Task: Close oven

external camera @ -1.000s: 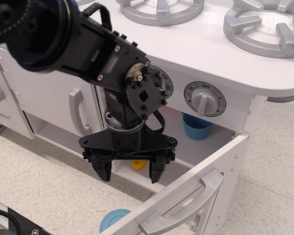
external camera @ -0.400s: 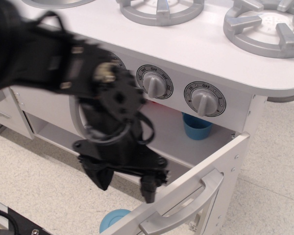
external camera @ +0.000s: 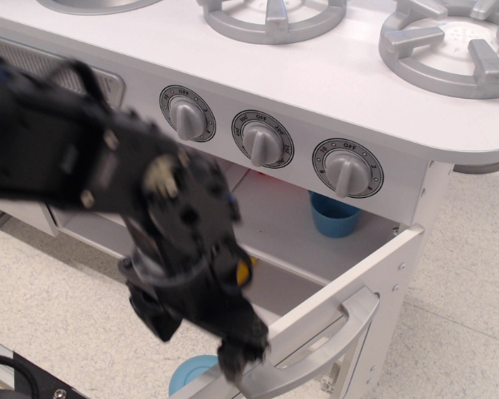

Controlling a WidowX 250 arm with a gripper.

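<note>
Blue cup point(external camera: 333, 214), perhaps empty, inside open oven point(external camera: 333, 287)

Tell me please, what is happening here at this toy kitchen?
A black robot arm is working at the toy kitchen's oven door, which hangs wide open. The gripper is low, close to the door's upper edge near the grey handle, but motion blur hides whether it touches and how its fingers stand. A blue cup and something yellow sit inside the oven. Three knobs line the front panel above.
</note>
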